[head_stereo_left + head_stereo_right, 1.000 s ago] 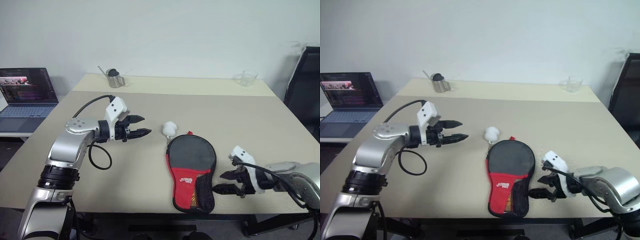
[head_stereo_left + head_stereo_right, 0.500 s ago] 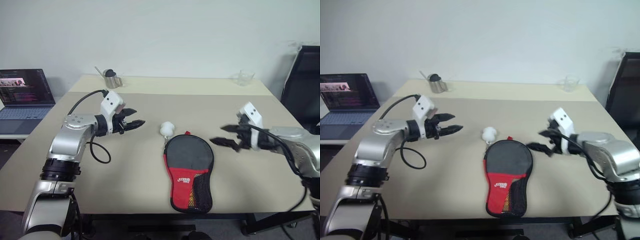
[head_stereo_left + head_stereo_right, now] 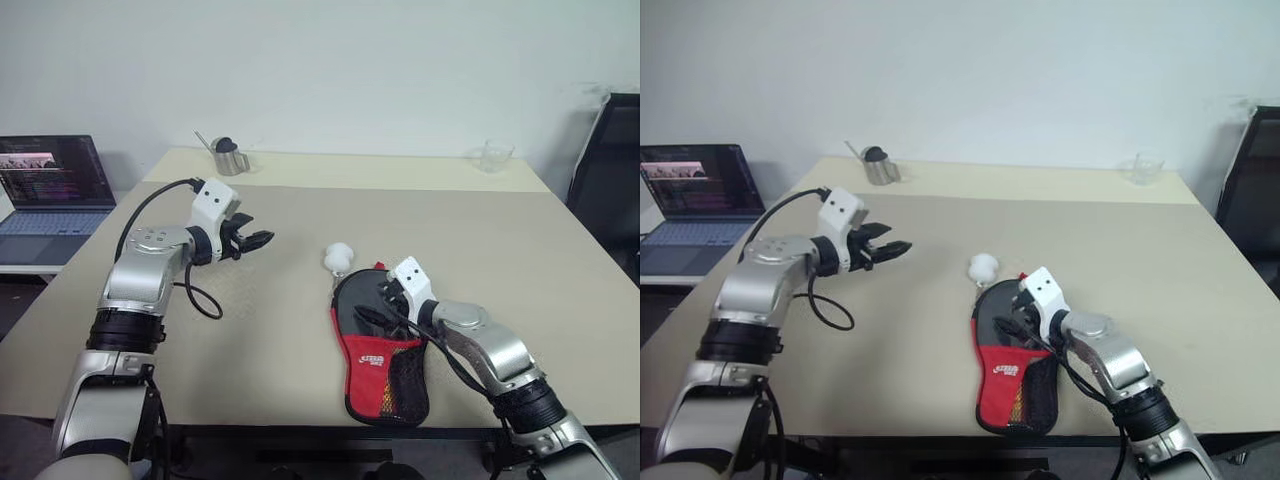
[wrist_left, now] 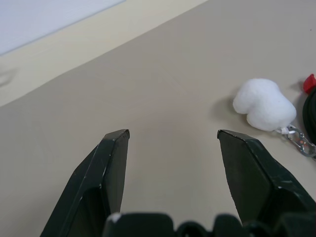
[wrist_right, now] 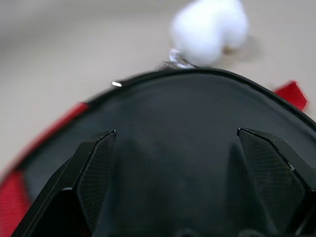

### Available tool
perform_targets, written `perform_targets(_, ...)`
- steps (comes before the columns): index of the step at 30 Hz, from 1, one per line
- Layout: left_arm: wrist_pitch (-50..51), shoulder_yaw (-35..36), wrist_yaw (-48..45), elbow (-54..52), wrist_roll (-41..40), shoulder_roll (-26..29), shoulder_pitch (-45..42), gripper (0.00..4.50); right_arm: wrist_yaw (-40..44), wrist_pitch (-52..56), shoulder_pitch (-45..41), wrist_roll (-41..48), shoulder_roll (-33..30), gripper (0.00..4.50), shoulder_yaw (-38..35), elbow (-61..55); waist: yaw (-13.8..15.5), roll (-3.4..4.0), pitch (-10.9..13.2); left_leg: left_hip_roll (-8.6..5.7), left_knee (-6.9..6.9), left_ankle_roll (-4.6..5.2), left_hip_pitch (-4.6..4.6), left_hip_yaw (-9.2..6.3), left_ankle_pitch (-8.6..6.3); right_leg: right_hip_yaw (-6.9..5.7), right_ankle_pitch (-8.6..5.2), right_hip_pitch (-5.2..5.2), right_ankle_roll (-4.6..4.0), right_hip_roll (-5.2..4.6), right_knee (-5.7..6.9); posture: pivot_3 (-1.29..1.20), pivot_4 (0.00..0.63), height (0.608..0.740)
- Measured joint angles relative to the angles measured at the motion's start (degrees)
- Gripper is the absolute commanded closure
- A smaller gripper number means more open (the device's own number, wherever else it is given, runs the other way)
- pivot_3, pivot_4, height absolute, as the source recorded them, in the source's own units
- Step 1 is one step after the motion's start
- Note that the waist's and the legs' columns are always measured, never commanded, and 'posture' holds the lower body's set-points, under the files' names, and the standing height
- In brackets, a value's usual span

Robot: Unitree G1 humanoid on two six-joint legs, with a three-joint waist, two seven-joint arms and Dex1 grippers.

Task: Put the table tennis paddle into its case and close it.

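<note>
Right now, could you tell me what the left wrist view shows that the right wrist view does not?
Left wrist view alone: the open left gripper above bare table. Right wrist view alone: the open right gripper over the case, black with red at its edge. Both share the white fluffy charm on its metal clip beside the case.

- An office or lab room: plain white wall (image 3: 400,60) at twelve o'clock.
- Open laptop (image 3: 52,185) at ten o'clock.
- Black chair (image 3: 610,180) at two o'clock beside the beige surface (image 3: 300,350).
</note>
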Motion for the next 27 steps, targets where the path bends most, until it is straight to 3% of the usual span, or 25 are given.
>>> perform_targets(4,4.86,0.88,4.71,-2.42,-1.16,-6.56,0.33,1.38,0.94,-5.11,-2.82,-2.44,3.32,0.18,0.52,6.88,0.06,-0.04,-0.05,-0.01,0.01,-0.01,0.05,-0.07,0.01,-0.06,0.01,0.10,-0.02,0.02,0.02,0.00,0.150,0.740)
perform_targets(9,6.31,-0.69,8.81,0.14,0.20,-10.83,-0.43,1.38,2.88,-6.32,-4.90,-2.95,5.04,0.18,-0.04,10.88,-0.08,-0.15,-0.14,-0.02,0.02,-0.01,0.09,-0.05,0.01,-0.02,0.03,0.13,-0.03,0.02,0.01,0.00,0.150,0.740)
perform_targets(18,5.50,-7.74,12.15,14.78,6.55,-17.18,-9.51,1.38,5.46,-7.88,-5.69,-4.20,7.34,0.18,-1.83,14.80,-0.12,-0.19,-0.19,-0.05,-0.06,-0.02,0.93,-0.02,0.00,-0.01,0.02,0.94,-0.06,0.04,-0.06,0.00,0.150,0.740)
perform_targets(24,5.74,-6.64,13.85,26.20,5.90,-23.77,-14.31,1.38,5.69,-8.06,-5.78,-4.45,8.22,0.18,-2.24,15.08,-0.30,-0.20,-0.19,-0.08,-0.08,-0.02,0.91,-0.02,0.00,0.00,0.02,0.91,-0.07,0.07,-0.06,0.00,0.150,0.740)
perform_targets(27,3.73,-4.79,14.36,29.67,5.61,-24.46,-17.03,0.81,5.93,-8.06,-5.71,-4.59,8.20,0.14,-2.24,14.95,-0.39,-0.20,-0.19,-0.06,-0.13,-0.02,0.91,-0.04,-0.01,-0.02,0.01,0.91,-0.09,0.08,-0.07,0.00,0.150,0.740)
